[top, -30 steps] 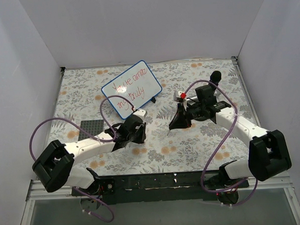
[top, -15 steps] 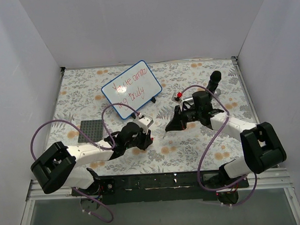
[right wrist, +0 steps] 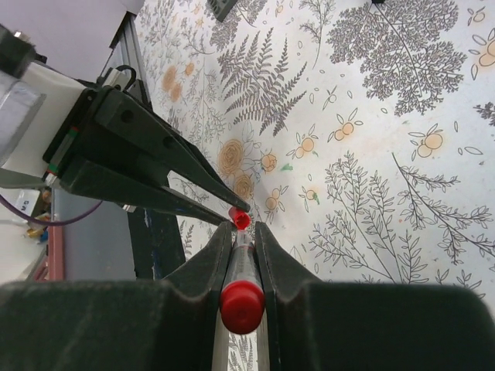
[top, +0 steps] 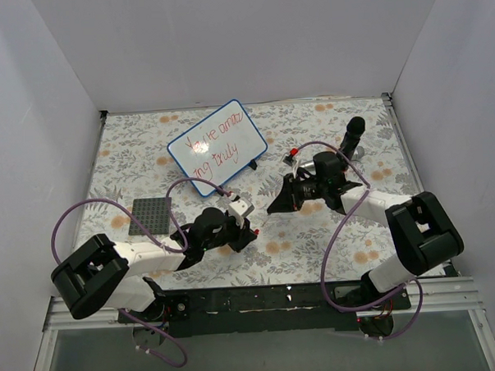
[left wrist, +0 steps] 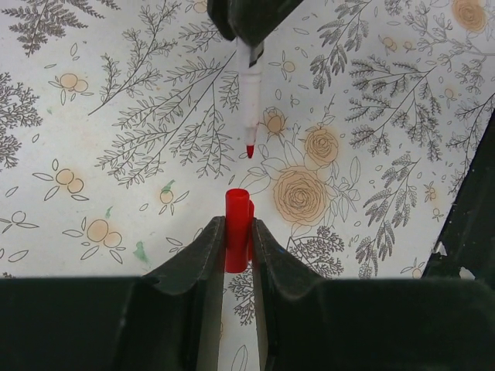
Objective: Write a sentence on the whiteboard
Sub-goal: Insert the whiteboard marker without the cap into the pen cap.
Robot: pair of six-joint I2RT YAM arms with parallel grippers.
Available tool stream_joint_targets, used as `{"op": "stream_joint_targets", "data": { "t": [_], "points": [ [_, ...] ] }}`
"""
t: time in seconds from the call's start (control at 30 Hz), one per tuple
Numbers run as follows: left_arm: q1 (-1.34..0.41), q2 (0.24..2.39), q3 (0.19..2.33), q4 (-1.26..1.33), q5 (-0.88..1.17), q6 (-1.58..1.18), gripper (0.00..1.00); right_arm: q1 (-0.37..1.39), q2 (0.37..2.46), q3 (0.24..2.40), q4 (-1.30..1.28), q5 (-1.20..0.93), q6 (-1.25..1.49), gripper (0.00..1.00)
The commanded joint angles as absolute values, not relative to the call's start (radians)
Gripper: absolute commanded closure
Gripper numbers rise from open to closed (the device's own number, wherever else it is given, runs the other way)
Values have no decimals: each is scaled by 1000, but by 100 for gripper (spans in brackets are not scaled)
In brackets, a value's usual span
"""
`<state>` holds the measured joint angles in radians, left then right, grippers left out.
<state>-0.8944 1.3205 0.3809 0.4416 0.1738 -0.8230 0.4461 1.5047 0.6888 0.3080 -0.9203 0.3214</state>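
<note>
The left tool (left wrist: 234,236) is clamped on a red cap (left wrist: 237,207) and the right tool (right wrist: 242,232) on the marker (left wrist: 251,93). The marker's tip sits just ahead of the cap's mouth, their axes nearly in line. The whiteboard (top: 247,130), with the sentence (top: 213,150), stands well beyond both tools on the worktop (top: 147,132).

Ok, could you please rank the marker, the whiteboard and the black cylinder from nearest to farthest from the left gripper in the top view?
1. Marker, in the right gripper, just ahead of the left gripper and its red cap.
2. Whiteboard, farther back, slightly left.
3. Black cylinder, back right.
</note>
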Motion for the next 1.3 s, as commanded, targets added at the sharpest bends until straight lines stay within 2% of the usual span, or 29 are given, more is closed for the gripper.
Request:
{"op": "stream_joint_targets", "data": {
  "t": [0.0,1.27],
  "points": [
    [-900,1316,367,509,210,-802,100,465,1537,678,383,-917,396,99],
    [-902,1308,331,577,213,-839,100,485,1566,678,393,-917,407,99]
  ]
}}
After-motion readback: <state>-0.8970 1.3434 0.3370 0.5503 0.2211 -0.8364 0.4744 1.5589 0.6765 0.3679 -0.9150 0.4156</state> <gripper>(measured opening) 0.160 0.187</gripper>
